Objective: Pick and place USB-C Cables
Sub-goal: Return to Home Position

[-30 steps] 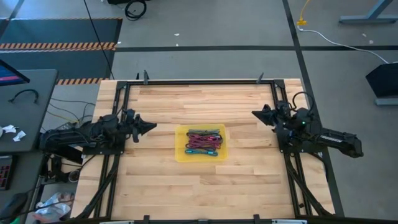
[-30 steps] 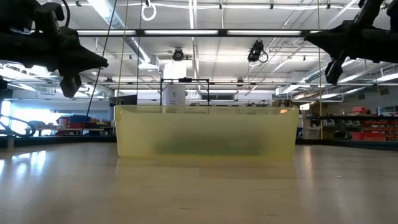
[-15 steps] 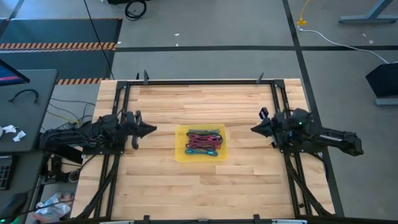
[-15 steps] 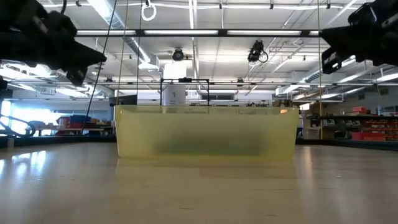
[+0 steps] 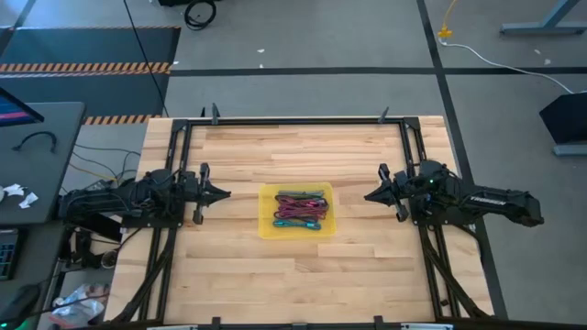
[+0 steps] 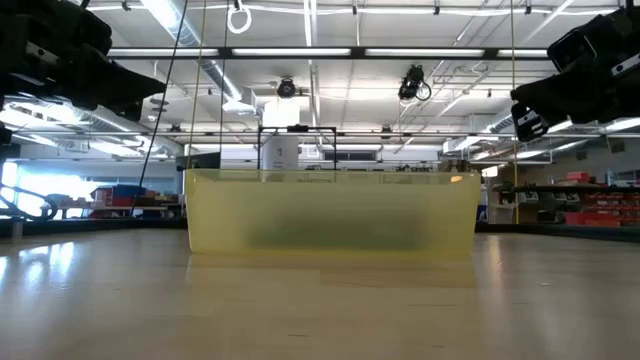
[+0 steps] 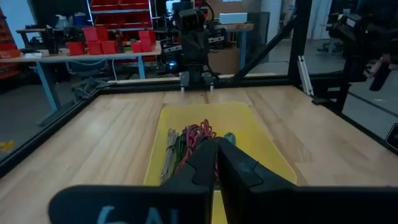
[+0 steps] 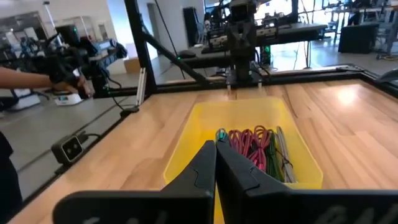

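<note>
Cables first: the USB-C cables (image 5: pixel 301 209) lie in one loose heap of pink, maroon, green, teal and grey inside the yellow tray (image 5: pixel 266 225). The tray sits on the table (image 5: pixel 293 284) between the two sets of fingers, straight ahead of each pair's tips and well apart from both. No cable shows on the bare wood outside the tray, so the gathering looks finished and nothing seems left to fetch.

That would explain how the arms are held. The left gripper (image 5: pixel 223 193) points at the tray from its own side. Its wrist view shows the fingers (image 7: pixel 202 165) pressed together with only a thin seam between them and nothing pinched. The cables (image 7: pixel 186 140) lie beyond the tips, out of contact. The right gripper (image 5: pixel 369 196) mirrors it from the opposite side, with its fingers (image 8: pixel 202 165) likewise pressed together and empty. From that side too the heap (image 8: pixel 255 144) lies just past the tips in line of sight but is untouched.

In the low view, dark arm parts hang at the upper corners, above the tray's rim (image 6: pixel 330 175), so neither arm is near the table surface. Level, drawn back to its own edge and facing the middle, each arm reads as parked rather than reaching. My judgement is that this is a resting pose, kept clear so the filled tray can be taken away without a snag.
</note>
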